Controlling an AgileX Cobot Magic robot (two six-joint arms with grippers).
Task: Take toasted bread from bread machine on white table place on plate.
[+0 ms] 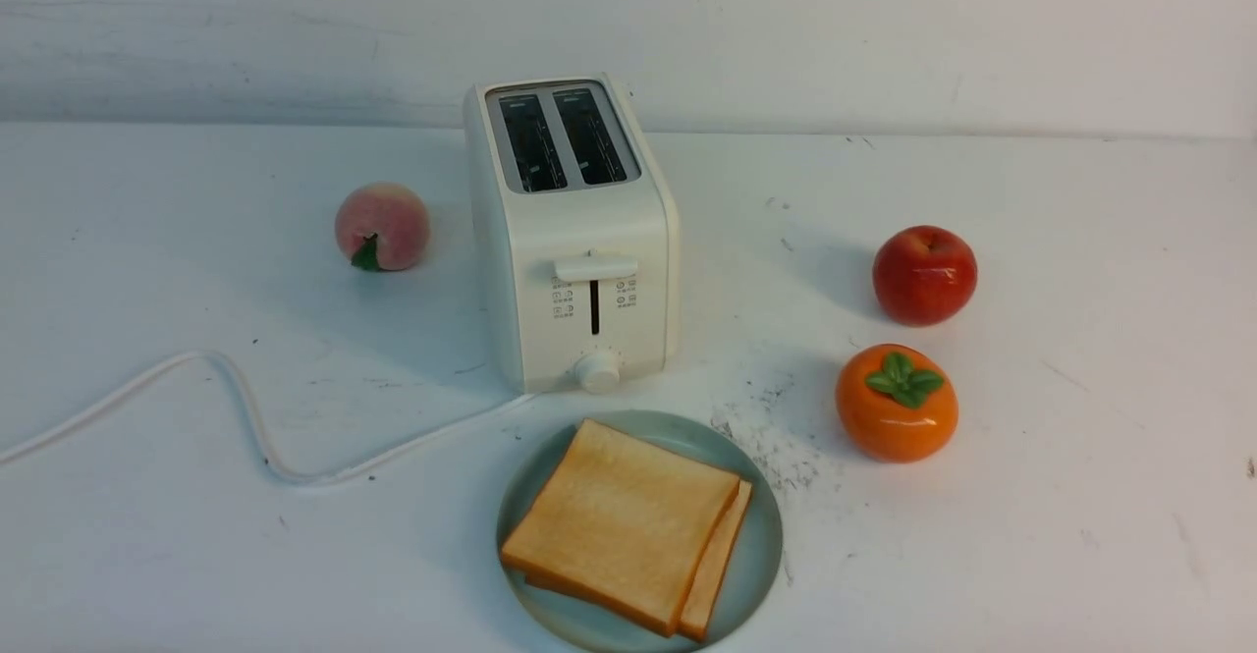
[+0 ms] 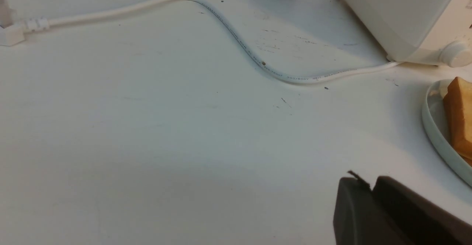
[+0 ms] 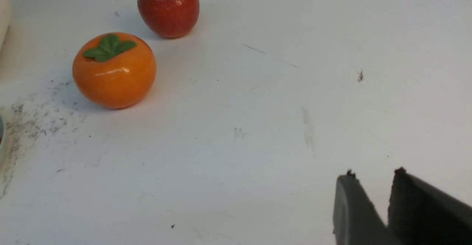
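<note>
Both toast slices (image 1: 621, 523) stacked on the plate (image 1: 758, 555) before the empty toaster (image 1: 574, 241), my left gripper (image 2: 370, 186) fingers together, my right gripper (image 3: 372, 175) fingers slightly apart, both empty over the table (image 1: 1080, 496).

A plain white setting under soft, even light.

A white wall (image 1: 884, 34) closes off the far side, matte and faintly smudged with grey streaks, and it meets the flat surface below along a straight horizontal seam. That broad white surface (image 1: 1080, 496) fills the rest of the view, marked with fine scratches, dark specks and a patch of grey scuffing near the middle. The light falls from above and somewhat in front, casting pale, soft-edged shadows that spread back and to the side, with small glossy highlights on the shiny things standing there.
</note>
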